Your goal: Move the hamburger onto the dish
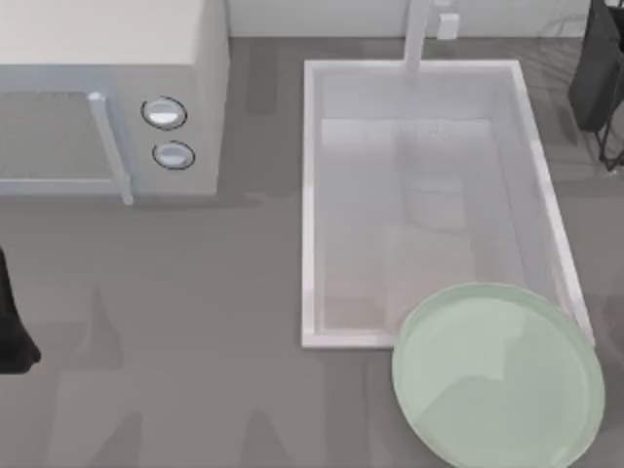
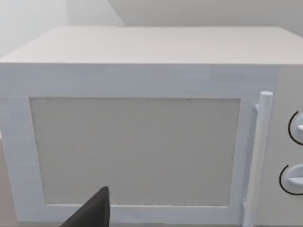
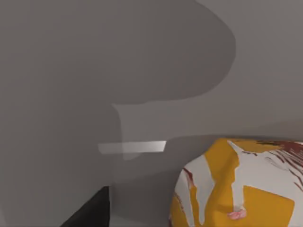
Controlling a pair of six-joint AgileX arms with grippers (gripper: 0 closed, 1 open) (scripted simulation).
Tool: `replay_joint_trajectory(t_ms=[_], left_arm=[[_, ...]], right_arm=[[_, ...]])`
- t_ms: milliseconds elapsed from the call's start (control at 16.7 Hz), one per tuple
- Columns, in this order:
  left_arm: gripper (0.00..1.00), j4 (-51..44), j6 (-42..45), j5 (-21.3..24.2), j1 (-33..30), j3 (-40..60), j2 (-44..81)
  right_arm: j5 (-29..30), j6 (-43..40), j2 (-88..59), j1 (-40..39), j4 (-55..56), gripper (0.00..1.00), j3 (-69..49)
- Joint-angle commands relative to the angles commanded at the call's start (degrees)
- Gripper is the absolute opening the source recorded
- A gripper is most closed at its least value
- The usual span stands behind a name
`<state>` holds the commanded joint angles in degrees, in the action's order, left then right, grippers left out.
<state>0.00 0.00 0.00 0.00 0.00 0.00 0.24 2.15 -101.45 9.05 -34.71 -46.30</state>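
The dish [image 1: 497,375] is a large round pale mint-green plate at the table's front right, and its rim overlaps the sink's near corner. The hamburger [image 3: 241,184] appears close up in the right wrist view as an orange-yellow and whitish lump with red streaks, right beside a dark part of my right gripper [image 3: 90,210]. I cannot tell whether it is held. My right arm [image 1: 600,78] is at the table's far right edge. My left arm [image 1: 12,327] sits at the left edge, its gripper [image 2: 94,210] facing the microwave door.
A white microwave [image 1: 107,88] with a bar handle [image 2: 258,156] and two round knobs stands at the back left. A white rectangular sink basin [image 1: 312,195] with a faucet [image 1: 417,34] takes up the middle. Grey tabletop lies open at the front left.
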Motion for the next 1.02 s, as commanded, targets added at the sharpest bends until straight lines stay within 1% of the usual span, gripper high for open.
replay_joint_trajectory(t_ms=[300, 360, 780, 840, 1020], left_arm=[[1.00, 0.00, 0.00, 0.00, 0.00, 0.00, 0.00], [1.00, 0.00, 0.00, 0.00, 0.00, 0.00, 0.00], [1.00, 0.00, 0.00, 0.00, 0.00, 0.00, 0.00], [1.00, 0.00, 0.00, 0.00, 0.00, 0.00, 0.00], [1.00, 0.00, 0.00, 0.00, 0.00, 0.00, 0.00]], right_arm=[[0.00, 0.00, 0.00, 0.00, 0.00, 0.02, 0.00], [0.00, 0.00, 0.00, 0.00, 0.00, 0.00, 0.00], [0.00, 0.00, 0.00, 0.00, 0.00, 0.00, 0.00], [-0.15, -0.14, 3.97, -0.02, -3.38, 0.00, -1.56], [-0.15, -0.11, 4.63, 0.10, -5.67, 0.00, -3.46]])
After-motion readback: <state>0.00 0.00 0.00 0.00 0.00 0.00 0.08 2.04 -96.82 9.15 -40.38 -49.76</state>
